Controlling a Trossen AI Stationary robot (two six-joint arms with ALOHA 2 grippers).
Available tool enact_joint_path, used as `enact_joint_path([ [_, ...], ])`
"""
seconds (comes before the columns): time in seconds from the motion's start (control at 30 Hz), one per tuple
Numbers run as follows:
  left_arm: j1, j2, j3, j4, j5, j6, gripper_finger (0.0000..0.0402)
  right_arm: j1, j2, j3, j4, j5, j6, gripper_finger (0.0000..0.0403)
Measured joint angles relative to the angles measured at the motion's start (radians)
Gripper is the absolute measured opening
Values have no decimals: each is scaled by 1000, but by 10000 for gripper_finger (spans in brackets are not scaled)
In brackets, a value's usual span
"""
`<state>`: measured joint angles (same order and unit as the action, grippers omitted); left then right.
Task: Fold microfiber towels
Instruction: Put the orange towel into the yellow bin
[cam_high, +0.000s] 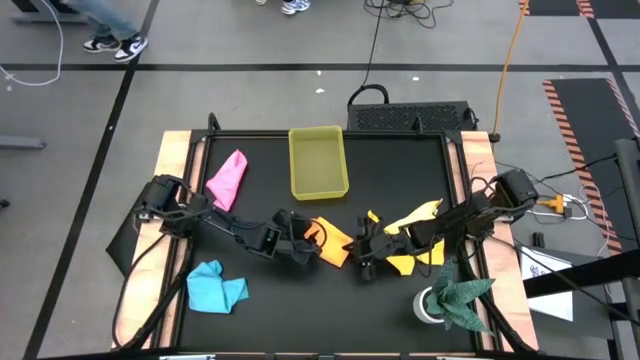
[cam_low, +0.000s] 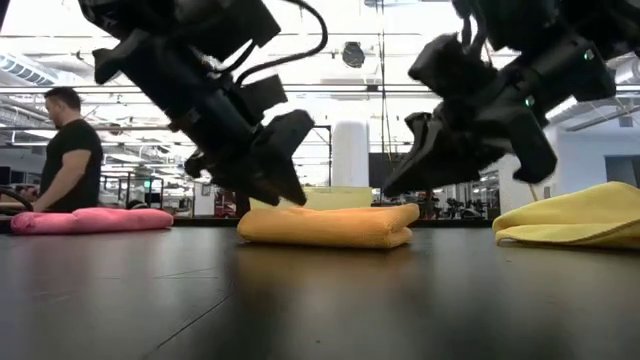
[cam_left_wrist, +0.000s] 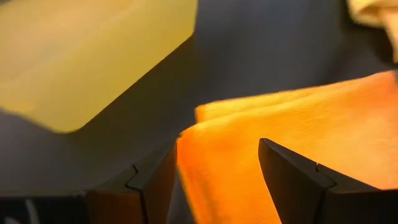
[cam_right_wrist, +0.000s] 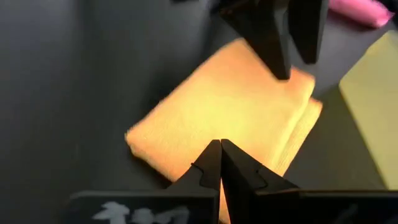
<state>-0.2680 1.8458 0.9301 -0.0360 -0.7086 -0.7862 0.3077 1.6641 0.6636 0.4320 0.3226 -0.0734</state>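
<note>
the orange towel (cam_high: 331, 244) lies folded into a thick pad near the middle of the worktop, a little toward the front edge. the left gripper (cam_high: 303, 243) hangs just at its one side with its fingers (cam_left_wrist: 287, 180) apart and low over the cloth, clamped on nothing, probably placed to take an edge or press the fold flat. the right gripper (cam_high: 366, 257) sits close at the opposite side, its fingers together and empty, likely steadying or smoothing.

outward, the yellow towel (cam_high: 415, 236) lies crumpled beneath the right arm, the pink towel (cam_high: 228, 178) toward the back left corner, the light blue towel (cam_high: 215, 286) near the front left corner, all unfolded. the yellow tray (cam_high: 318, 161) at the back edge looks empty. a small potted plant stands at the front right corner.
</note>
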Motion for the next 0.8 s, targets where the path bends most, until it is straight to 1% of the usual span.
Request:
enact_joint_path([
  [0.23, 18, 0, -67, 1, 14, -55, 230, -5, 40, 0, 9, -12, 9, 0],
  [0.4, 19, 0, -73, 4, 25, -59, 230, -7, 41, 0, 13, -5, -24, 0],
  [0.43, 19, -3, -73, 2, 31, -58, 230, -5, 36, 0, 12, 12, -31, 0],
  [0.53, 17, -22, -71, 1, 47, -61, 230, 4, 17, 0, 18, 138, 0, 0],
  [0.6, 10, -46, -72, -16, 51, -65, 230, 8, 3, 0, 13, 202, 17, 0],
  [0.73, -14, -77, -71, 14, 34, -59, 230, 8, -4, 0, 12, 183, 28, 0],
  [0.8, -21, -76, -71, 85, 32, -31, 230, 8, -4, 0, 7, 142, 43, 0],
])
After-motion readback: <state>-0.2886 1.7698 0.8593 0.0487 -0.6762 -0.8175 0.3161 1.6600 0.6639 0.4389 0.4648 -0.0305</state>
